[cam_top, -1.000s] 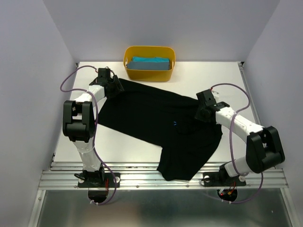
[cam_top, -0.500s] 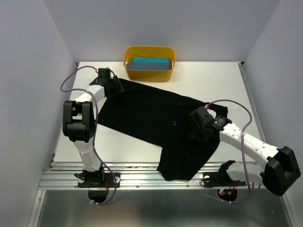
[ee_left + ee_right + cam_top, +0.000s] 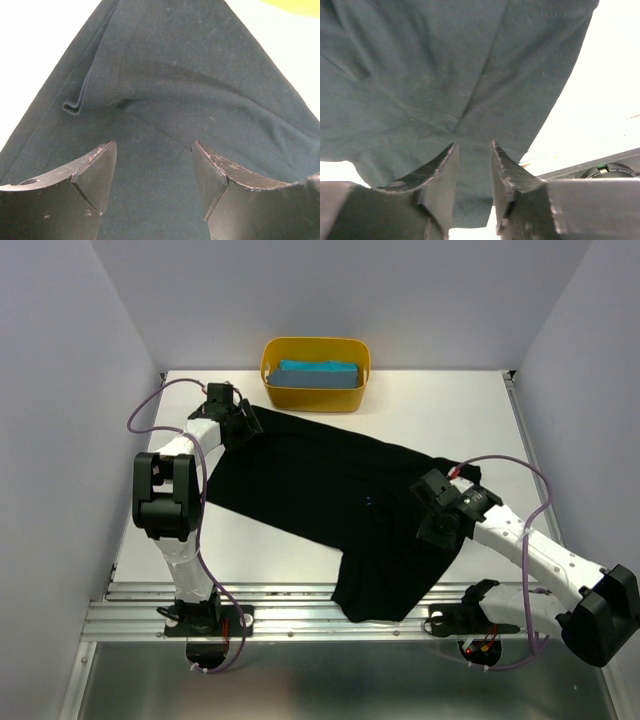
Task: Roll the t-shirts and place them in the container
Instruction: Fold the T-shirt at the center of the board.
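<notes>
Black t-shirt (image 3: 310,480) sprawls overhead; wrist views alone reveal left gripper (image 3: 155,145) spread wide, right gripper (image 3: 474,145) barely parted.

One black t-shirt (image 3: 320,485), one teal t-shirt (image 3: 318,373), one yellow tub (image 3: 314,398)

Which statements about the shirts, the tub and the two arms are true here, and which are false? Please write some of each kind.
1. The black t-shirt lies spread out on the table, not rolled. True.
2. The teal t-shirt lies on the table beside the yellow tub. False: it lies folded inside the tub.
3. The yellow tub stands at the far edge of the table. True.
4. The left gripper has its fingers shut on the teal t-shirt. False: its fingers stand apart, over the black t-shirt.
5. The right gripper is over the black t-shirt. True.
</notes>
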